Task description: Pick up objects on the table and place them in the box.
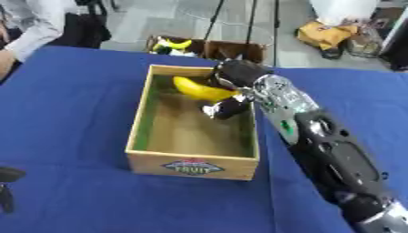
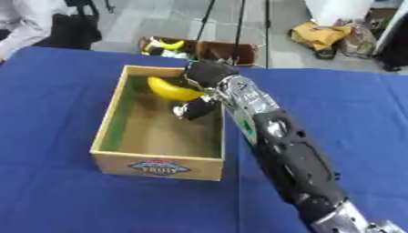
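A wooden box (image 1: 140,119) with a fruit label on its front stands on the blue table. My right arm reaches in from the lower right and over the box's right wall. At the far end of the box, my right hand (image 1: 231,82) is open, letting go of a yellow banana (image 1: 199,89) just above the box floor. Part of the banana is hidden behind the hand. My left hand (image 1: 8,182) shows only as a dark shape at the lower left edge of the left eye view.
Blue cloth (image 1: 72,100) covers the table around the box. Beyond the far edge, a carton (image 2: 171,45) on the floor holds more yellow fruit. A person's sleeve (image 1: 32,32) is at the top left.
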Robot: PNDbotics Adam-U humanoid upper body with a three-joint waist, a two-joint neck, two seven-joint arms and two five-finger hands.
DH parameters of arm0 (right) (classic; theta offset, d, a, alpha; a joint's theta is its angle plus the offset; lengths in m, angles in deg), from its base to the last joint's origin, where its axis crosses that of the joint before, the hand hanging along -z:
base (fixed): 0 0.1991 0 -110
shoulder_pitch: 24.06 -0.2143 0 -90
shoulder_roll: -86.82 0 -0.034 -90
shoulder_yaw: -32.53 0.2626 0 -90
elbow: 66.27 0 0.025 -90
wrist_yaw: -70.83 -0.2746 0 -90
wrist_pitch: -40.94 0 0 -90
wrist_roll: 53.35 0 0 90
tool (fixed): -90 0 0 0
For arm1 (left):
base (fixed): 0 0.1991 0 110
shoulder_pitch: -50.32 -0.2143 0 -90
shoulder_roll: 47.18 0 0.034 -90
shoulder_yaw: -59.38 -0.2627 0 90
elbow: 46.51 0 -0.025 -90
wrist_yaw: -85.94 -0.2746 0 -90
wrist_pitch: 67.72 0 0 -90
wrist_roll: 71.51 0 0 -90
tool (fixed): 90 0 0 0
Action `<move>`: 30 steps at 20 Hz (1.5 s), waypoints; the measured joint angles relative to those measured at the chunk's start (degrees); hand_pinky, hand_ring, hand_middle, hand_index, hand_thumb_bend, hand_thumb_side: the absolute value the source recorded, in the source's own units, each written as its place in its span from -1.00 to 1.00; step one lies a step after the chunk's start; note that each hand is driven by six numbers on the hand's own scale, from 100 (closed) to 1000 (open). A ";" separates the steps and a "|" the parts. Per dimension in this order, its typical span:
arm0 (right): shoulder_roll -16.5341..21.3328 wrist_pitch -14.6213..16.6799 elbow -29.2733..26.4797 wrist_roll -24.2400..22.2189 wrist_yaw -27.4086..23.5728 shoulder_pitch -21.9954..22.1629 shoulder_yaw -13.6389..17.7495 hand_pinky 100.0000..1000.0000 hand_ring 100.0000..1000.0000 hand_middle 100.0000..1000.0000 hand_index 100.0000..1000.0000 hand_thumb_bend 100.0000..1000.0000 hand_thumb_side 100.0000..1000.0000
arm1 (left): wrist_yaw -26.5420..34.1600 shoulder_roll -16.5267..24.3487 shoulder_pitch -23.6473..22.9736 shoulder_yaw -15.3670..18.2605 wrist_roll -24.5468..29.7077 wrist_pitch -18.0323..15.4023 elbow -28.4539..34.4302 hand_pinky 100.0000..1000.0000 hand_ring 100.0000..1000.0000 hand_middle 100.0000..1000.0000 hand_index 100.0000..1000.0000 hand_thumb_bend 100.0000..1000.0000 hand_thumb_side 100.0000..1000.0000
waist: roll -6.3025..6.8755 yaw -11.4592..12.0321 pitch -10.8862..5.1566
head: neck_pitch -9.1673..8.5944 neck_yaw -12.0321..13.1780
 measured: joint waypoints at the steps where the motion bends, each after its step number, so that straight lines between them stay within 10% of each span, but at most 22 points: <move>1: -0.30 -0.03 0.25 0.00 0.22 0.01 0.00 0.52 0.56 -0.14 0.14 -1.00 0.25 | 0.00 -0.08 0.03 0.00 0.03 0.00 0.00 -0.67 0.11 -0.14 0.05 -1.00 0.90 | 0.00 0.01 0.03 | -0.02 -0.05; 8: -1.92 0.00 2.23 0.13 1.90 0.48 -0.35 0.52 0.58 -0.07 0.22 -0.96 0.30 | 0.00 -0.21 0.13 -0.01 0.09 0.00 0.00 -0.67 0.11 -0.14 0.05 -1.00 0.90 | -0.05 0.10 0.23 | -0.05 -0.14; 11: -2.22 0.41 2.55 0.04 2.20 0.51 -0.43 0.55 0.66 0.18 0.40 -0.35 0.42 | 0.00 -0.21 0.14 -0.01 0.10 0.01 0.00 -0.67 0.11 -0.14 0.05 -1.00 0.90 | -0.19 0.09 0.23 | -0.06 -0.13; 19: -1.61 0.37 0.04 -2.57 2.97 0.29 -0.39 0.62 0.80 0.47 0.63 0.36 0.43 | 0.00 -0.21 0.12 -0.01 0.17 0.08 0.00 -0.66 0.11 -0.14 0.05 -1.00 0.90 | -0.20 -0.24 0.00 | -0.06 -0.09; 30: 2.76 -1.07 -11.09 -2.22 -0.85 -0.12 1.35 0.60 0.75 0.35 0.59 0.28 0.78 | 0.14 -0.18 -0.43 0.00 0.23 0.16 0.00 -0.66 0.11 -0.14 0.05 -1.00 0.89 | 0.20 -1.38 -1.07 | 0.05 0.63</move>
